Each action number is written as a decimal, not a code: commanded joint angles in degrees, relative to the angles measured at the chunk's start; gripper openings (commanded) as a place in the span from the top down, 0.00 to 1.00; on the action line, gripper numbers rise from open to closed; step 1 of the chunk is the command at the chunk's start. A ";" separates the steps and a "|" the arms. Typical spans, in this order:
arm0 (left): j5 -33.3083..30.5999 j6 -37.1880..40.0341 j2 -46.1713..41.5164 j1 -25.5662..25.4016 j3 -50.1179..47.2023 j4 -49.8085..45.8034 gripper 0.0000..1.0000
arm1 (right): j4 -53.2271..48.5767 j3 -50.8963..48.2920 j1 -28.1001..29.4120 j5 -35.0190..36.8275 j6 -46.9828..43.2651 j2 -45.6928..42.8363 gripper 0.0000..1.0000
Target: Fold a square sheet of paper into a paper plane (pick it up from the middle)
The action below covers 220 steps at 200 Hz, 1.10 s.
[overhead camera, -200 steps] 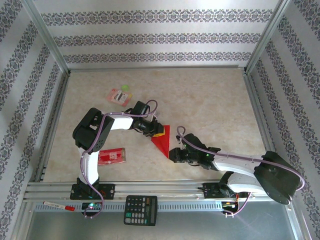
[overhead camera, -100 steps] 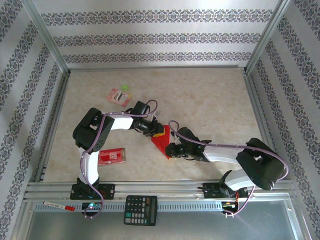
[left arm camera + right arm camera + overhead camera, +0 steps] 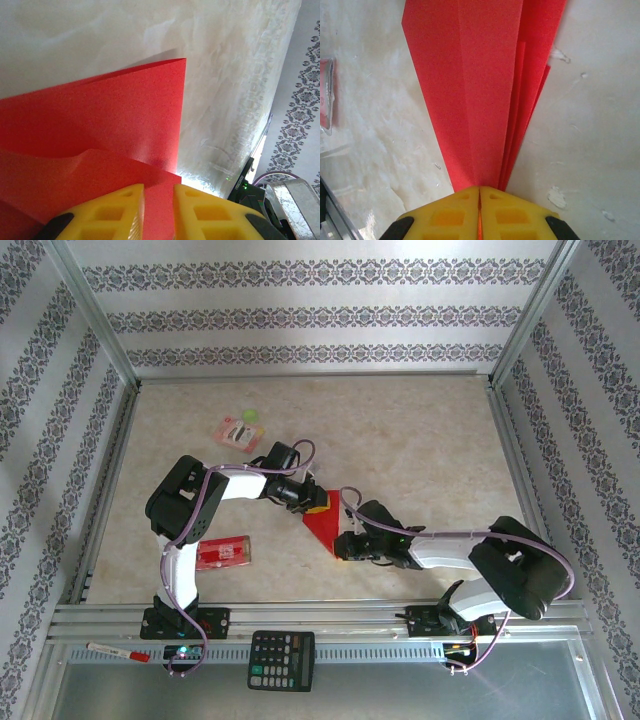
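The paper plane is bright red paper folded into a narrow pointed wedge, lying mid-table with its point toward the near edge. My right gripper is shut on that point; in the right wrist view the creased layers fan away from the closed yellow fingertips of the right gripper. My left gripper sits at the wide far end. In the left wrist view its yellow fingers stand slightly apart over a raised red flap, and the left gripper is open.
A red packet with white print lies just right of the left arm's upright section, also at the right wrist view's left edge. A pink packet lies farther back. A calculator and a marker rest on the front rail.
The right arm's forearm has swung in over the table and its gripper has shifted a little left along the paper's point. The left arm has stayed put.
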 commanded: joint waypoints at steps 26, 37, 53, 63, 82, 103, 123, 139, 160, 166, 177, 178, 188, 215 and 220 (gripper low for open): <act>-5.56 1.03 3.94 0.04 -0.85 -4.70 0.77 | -6.69 -0.21 -0.40 -0.99 -0.23 -7.97 0.91; -5.41 1.01 4.04 0.08 -0.81 -4.78 0.77 | -7.00 0.60 -0.70 -0.99 -0.21 -9.21 0.91; -5.39 1.00 3.98 0.04 -0.68 -4.77 0.77 | -7.27 2.22 -0.80 -1.00 -0.50 -9.46 0.91; -5.39 0.97 3.96 0.08 -0.76 -4.81 0.77 | -7.09 3.33 -0.82 -1.32 -0.74 -8.72 0.91; -5.53 1.05 3.96 0.06 -0.72 -4.86 0.77 | -6.49 5.36 -0.79 -1.55 -1.28 -6.20 0.91; -5.46 1.02 4.11 0.05 -0.65 -4.80 0.77 | -6.06 7.99 -0.82 -2.48 -2.32 -1.74 0.91; -5.42 1.05 4.13 -0.02 -0.66 -4.91 0.77 | -5.81 9.25 -1.17 -2.53 -2.64 2.04 0.91; -5.52 1.09 4.11 -0.05 -0.61 -4.96 0.77 | -5.42 9.11 -1.61 -2.57 -3.04 3.78 0.91; -5.44 1.16 4.14 -0.03 -0.59 -5.03 0.77 | -4.79 8.03 -1.67 -2.82 -3.24 5.20 0.92; -5.42 1.12 4.09 -0.01 -0.68 -5.04 0.77 | -4.42 7.55 -1.74 -2.90 -3.14 5.56 0.91; -5.48 1.27 4.05 -0.05 -0.63 -5.05 0.77 | -3.84 6.63 -1.67 -3.08 -2.81 5.93 0.92; -5.52 1.28 4.05 -0.03 -0.61 -5.05 0.77 | -3.80 6.59 -1.69 -3.09 -2.84 5.90 0.92; -5.50 1.34 4.05 -0.01 -0.60 -4.99 0.77 | -3.64 5.71 -1.65 -2.97 -2.58 5.94 0.92; -5.52 1.30 4.31 -0.01 -0.57 -4.94 0.77 | -3.19 3.65 -1.35 -2.58 -1.84 5.69 0.92; -5.48 1.32 4.31 -0.04 -0.54 -4.91 0.77 | -3.13 3.28 -1.22 -2.48 -1.67 5.63 0.92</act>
